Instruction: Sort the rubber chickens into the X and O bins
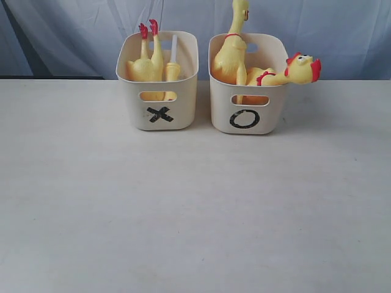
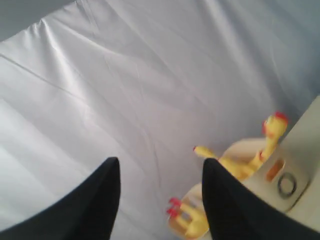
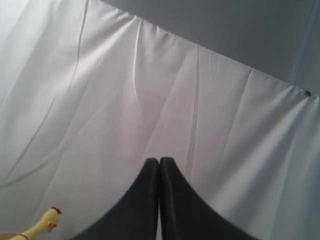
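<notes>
Background: a white wrinkled cloth backdrop (image 1: 73,36) hangs behind a pale table (image 1: 183,213). Both wrist views look mostly at this cloth.

Bins: the X bin (image 1: 183,113) stands at the far side, left of the middle. The O bin (image 1: 269,116) is just beside it on the right, with a narrow gap between them. Both marks face the near side.

X bin content: one head-down chicken (image 1: 146,61) is inside, its red feet pointing up above the rim. A second yellow part sits beside it, and I cannot tell if it is another chicken.

O bin content: one upright chicken (image 1: 229,58) stands inside with its neck rising out of the picture. One leaning chicken (image 1: 302,68) has its body inside and its head hanging over the right rim.

Left gripper (image 2: 160,162): the fingers are spread apart with nothing between them. It is up in front of the cloth and outside the exterior view.

Right gripper (image 3: 159,161): the fingers are pressed together and grasp nothing. It is also outside the exterior view.

Done: every chicken that I can see is already in a bin, and no chicken lies on the visible table.

Left: in my judgement the sorting is finished or almost finished. Perhaps only the hanging head needs to be pushed inside. The pictures do not show whether each chicken is in the correct bin.
</notes>
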You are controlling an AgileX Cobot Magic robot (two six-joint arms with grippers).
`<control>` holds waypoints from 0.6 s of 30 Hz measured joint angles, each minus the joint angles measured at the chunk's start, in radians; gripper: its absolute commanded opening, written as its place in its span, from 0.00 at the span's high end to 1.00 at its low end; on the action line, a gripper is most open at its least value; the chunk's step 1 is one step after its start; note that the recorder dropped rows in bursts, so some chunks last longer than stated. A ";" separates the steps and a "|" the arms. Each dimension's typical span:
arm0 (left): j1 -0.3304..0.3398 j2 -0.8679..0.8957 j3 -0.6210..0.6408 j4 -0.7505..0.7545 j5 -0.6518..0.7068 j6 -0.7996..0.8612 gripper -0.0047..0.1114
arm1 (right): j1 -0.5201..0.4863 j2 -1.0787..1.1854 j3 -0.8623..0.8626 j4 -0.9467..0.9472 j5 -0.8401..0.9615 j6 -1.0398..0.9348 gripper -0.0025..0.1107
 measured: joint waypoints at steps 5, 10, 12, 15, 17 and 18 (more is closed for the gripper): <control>0.012 0.000 0.046 0.487 -0.003 0.000 0.54 | 0.000 0.000 0.150 -0.070 -0.103 0.000 0.98; 0.033 0.000 0.194 0.716 -0.093 0.000 0.54 | 0.000 0.000 0.250 -0.079 -0.120 0.000 0.98; 0.052 0.000 0.256 0.734 -0.141 0.000 0.54 | 0.000 0.000 0.279 -0.080 -0.120 0.000 0.98; 0.074 -0.002 0.353 0.744 -0.208 0.000 0.54 | 0.000 0.000 0.308 -0.097 -0.120 0.000 0.98; 0.079 -0.002 0.412 0.771 -0.243 0.000 0.54 | 0.000 0.000 0.325 -0.131 -0.122 0.000 0.98; 0.079 -0.002 0.436 0.795 -0.256 0.000 0.54 | 0.000 0.000 0.331 -0.149 -0.122 0.000 0.98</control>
